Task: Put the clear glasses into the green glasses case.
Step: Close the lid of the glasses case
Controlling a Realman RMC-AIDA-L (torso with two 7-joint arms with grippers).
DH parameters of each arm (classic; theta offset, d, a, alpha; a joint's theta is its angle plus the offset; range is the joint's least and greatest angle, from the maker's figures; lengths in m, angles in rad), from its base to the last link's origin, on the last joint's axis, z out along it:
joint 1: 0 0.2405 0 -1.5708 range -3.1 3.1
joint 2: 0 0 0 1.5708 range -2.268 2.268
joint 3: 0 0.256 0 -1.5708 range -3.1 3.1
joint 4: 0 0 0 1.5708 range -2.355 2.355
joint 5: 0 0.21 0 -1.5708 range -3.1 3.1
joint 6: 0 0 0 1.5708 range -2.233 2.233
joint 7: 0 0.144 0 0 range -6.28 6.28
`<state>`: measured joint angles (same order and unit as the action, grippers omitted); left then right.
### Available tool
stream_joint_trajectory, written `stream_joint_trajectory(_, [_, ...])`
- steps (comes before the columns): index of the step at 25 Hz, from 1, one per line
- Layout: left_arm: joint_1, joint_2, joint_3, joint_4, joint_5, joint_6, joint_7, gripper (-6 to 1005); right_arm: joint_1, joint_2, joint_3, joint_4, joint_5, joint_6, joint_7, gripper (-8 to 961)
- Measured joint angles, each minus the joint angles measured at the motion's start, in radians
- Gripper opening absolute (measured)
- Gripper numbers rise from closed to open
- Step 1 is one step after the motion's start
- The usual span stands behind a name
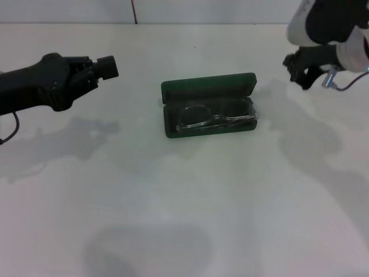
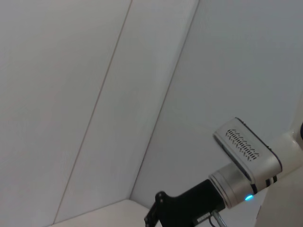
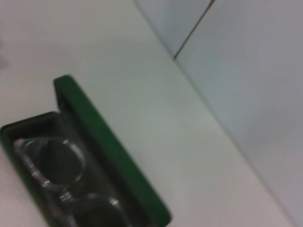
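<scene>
Spreading across the whole scene is a white table (image 1: 184, 219), bare apart from faint shadows and one item near its middle. The left arm (image 1: 34, 81) reaches in from the left side, a dark sleeve raised above the table surface, well apart from the case. Its gripper, the left gripper (image 1: 107, 67), points toward the centre of the table and holds nothing; whether its jaws are open or closed I cannot tell from the head view. The right arm (image 1: 326, 23) comes in at the far right corner, white and black, with the right gripper (image 1: 304, 72) hanging below it, also well apart from the case and holding nothing. That gripper shows again in the left wrist view (image 2: 158, 213), low against a pale wall, but the state of its jaws cannot be made out there either.

The green case (image 1: 209, 104) sits near the middle of the table with its lid (image 1: 207, 88) swung up and back on the far side. The clear glasses (image 1: 216, 117) lie inside the lower half of the case, lenses side by side along its length. The right wrist view shows the same case (image 3: 113, 156) and the glasses (image 3: 52, 161) within it, somewhat blurred, possibly with the temples folded.
</scene>
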<state>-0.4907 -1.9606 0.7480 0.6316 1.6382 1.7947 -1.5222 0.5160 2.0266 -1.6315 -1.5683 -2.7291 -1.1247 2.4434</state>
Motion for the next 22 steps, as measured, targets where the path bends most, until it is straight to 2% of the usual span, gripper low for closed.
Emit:
stream_joint_trajectory(6, [0.023,0.0,0.001,-0.001,0.016,0.0,0.009,48,0.093,0.0,-0.004,0.074,-0.005,-0.11,0.063,11])
stream_joint_trajectory(11, [0.03,-0.011,0.001,-0.001,0.039,0.001,0.014,48,0.155,0.0,-0.009,0.163,-0.001,-0.149,0.079,11])
stream_joint_trajectory(22, [0.016,-0.022,0.0,-0.001,0.066,0.001,0.014,48,0.189,0.0,-0.019,0.298,0.054,-0.099,0.062,11])
